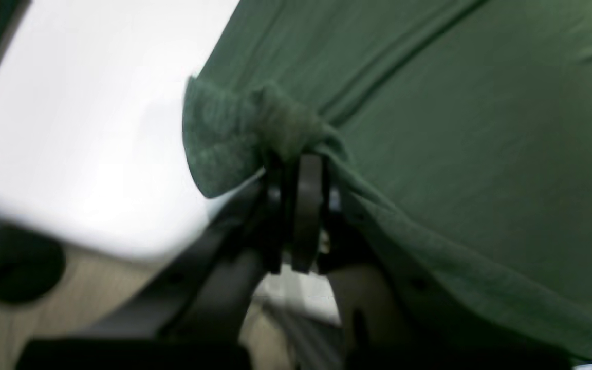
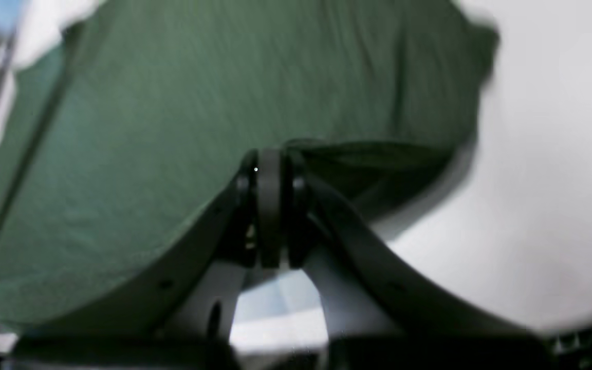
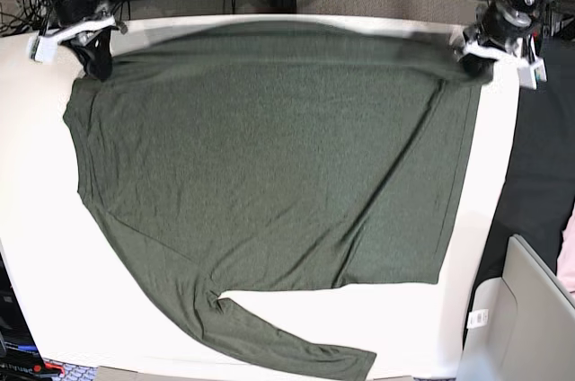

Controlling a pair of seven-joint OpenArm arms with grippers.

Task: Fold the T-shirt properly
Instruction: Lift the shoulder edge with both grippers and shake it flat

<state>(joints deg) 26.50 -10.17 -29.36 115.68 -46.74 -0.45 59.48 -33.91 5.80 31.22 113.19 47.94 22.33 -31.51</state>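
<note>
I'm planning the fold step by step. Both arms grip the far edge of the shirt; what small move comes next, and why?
Probably draw both corners toward the near edge. The left gripper and right gripper are shut on the T-shirt, whose far edge is held up off the table.

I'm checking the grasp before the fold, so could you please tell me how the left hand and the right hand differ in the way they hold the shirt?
1. The left hand pinches a bunched, puckered corner of the shirt; the right hand grips a flatter edge.
2. In the base view, the left hand is at the far right corner and the right hand at the far left.

Both are shut on the shirt's far edge over the white table.
</note>
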